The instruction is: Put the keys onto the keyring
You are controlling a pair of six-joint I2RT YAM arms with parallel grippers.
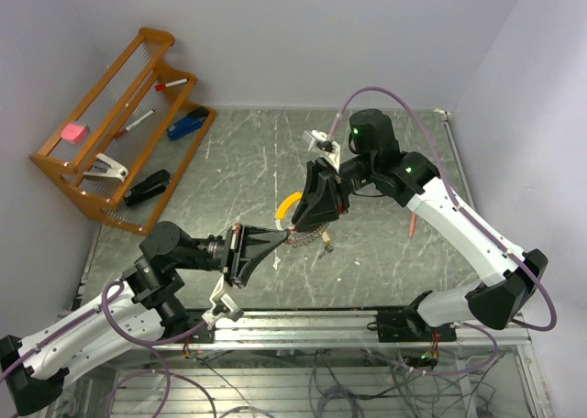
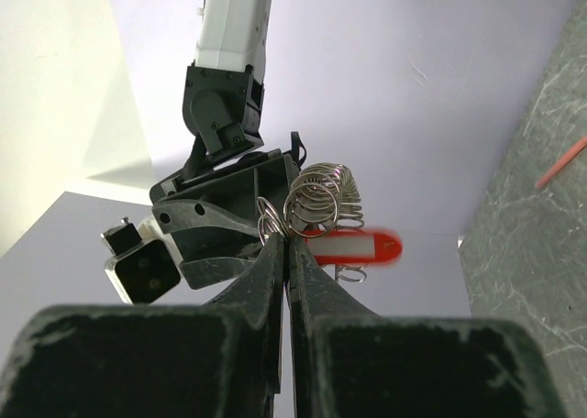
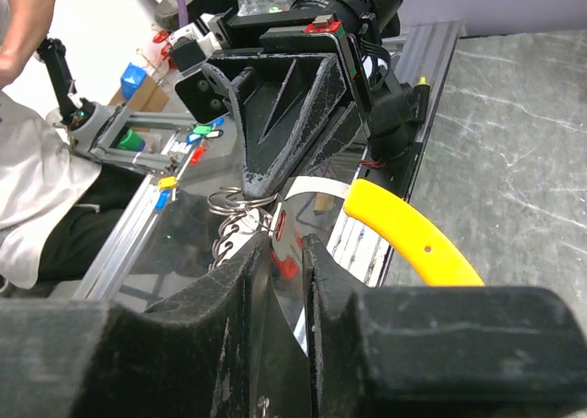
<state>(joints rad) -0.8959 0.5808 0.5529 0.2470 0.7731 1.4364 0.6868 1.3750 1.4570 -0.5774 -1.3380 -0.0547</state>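
Left tool (image 2: 289, 250): pressed together on one wire loop of the keyring (image 2: 321, 198), and the coils stand out just past its tips
Why held so: I judge that the left tool serves as a clamp, so that the ring stays lifted off the bench (image 1: 229, 161) and does not swing while the other side works
Right tool (image 3: 289, 253): tip to tip with the left tool, its jaws close with only a narrow gap; something small and red shows in this gap, but I cannot tell if it is pinched
Keyring place: between the two tips, touching the left one, with the coils just in front of the right tool
Yellow tag (image 3: 413, 239): curves away beside the right tool, free of both tools, so it does not block the wire
Red-headed key (image 2: 353, 247): a flat red piece just beyond the coils as the left tool sees it; I cannot tell whether it is already threaded
Brass key: I cannot find it with certainty in any view
Step in hand: probably feeding a key onto the wire, which explains why both tips are so near
Risk: the thin loop may slip from the left tool if the right one pushes sideways
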